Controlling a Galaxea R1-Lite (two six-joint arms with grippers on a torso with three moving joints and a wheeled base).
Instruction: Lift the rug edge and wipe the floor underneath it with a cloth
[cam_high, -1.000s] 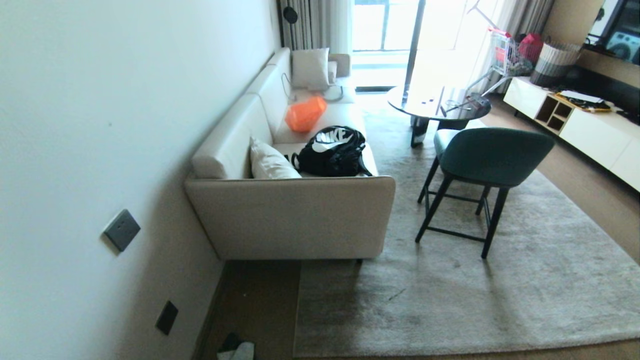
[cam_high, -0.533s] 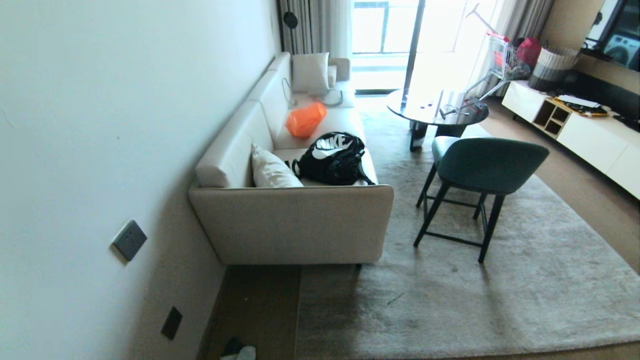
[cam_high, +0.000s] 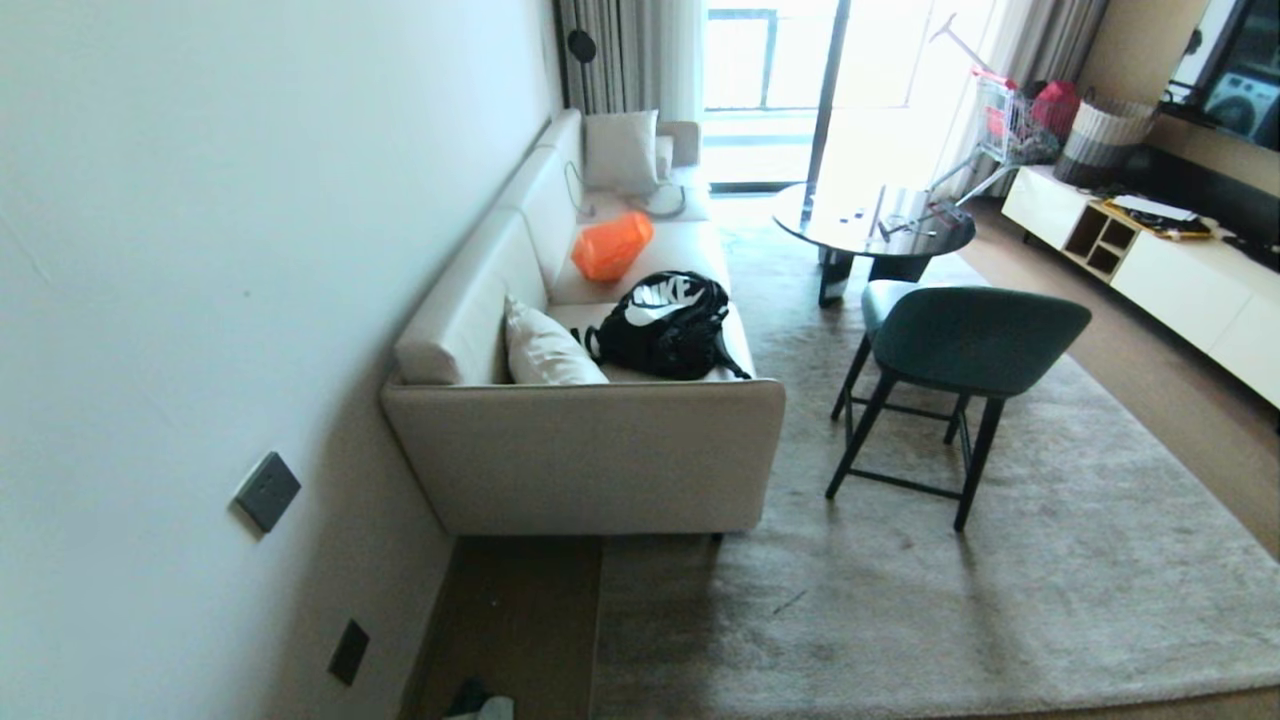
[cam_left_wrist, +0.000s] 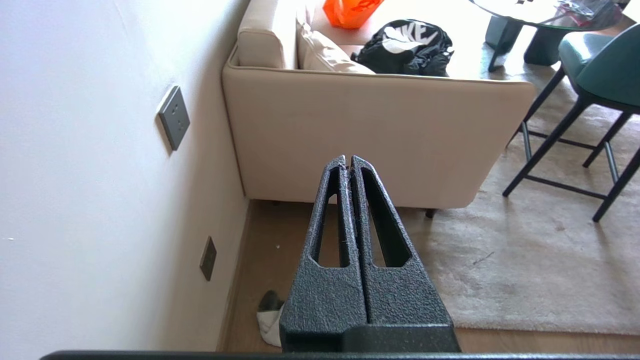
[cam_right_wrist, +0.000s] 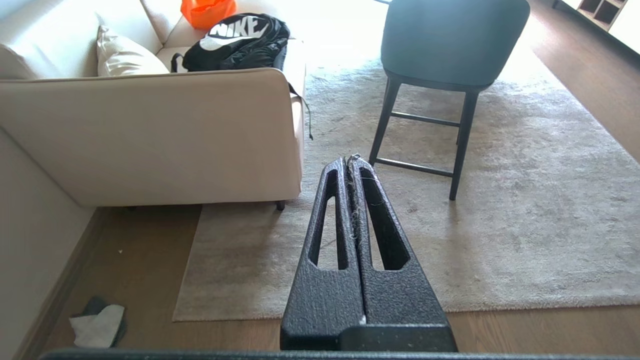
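The pale plush rug (cam_high: 900, 600) lies flat in front of the sofa. Its rug edge (cam_high: 603, 640) runs straight along the brown wood floor (cam_high: 520, 620), and its square corner (cam_right_wrist: 184, 309) shows in the right wrist view. The cloth (cam_right_wrist: 100, 325), white with a dark part, lies crumpled on the floor by the wall; it is also at the bottom border of the head view (cam_high: 485, 706) and half hidden behind the fingers in the left wrist view (cam_left_wrist: 269, 316). My left gripper (cam_left_wrist: 348, 159) and right gripper (cam_right_wrist: 351, 160) hang high above the floor, both shut and empty. Neither arm shows in the head view.
A beige sofa (cam_high: 590, 450) stands against the wall (cam_high: 200, 300), with a black backpack (cam_high: 665, 325) and an orange bag (cam_high: 610, 245) on its seat. A green chair (cam_high: 960, 340) and a round dark table (cam_high: 870, 220) stand on the rug. A white cabinet (cam_high: 1190, 280) lines the right side.
The whole head view has shifted: sofa, chair and rug sit lower in the picture and the cloth is nearer its bottom border. The camera moved; nothing in the room did.
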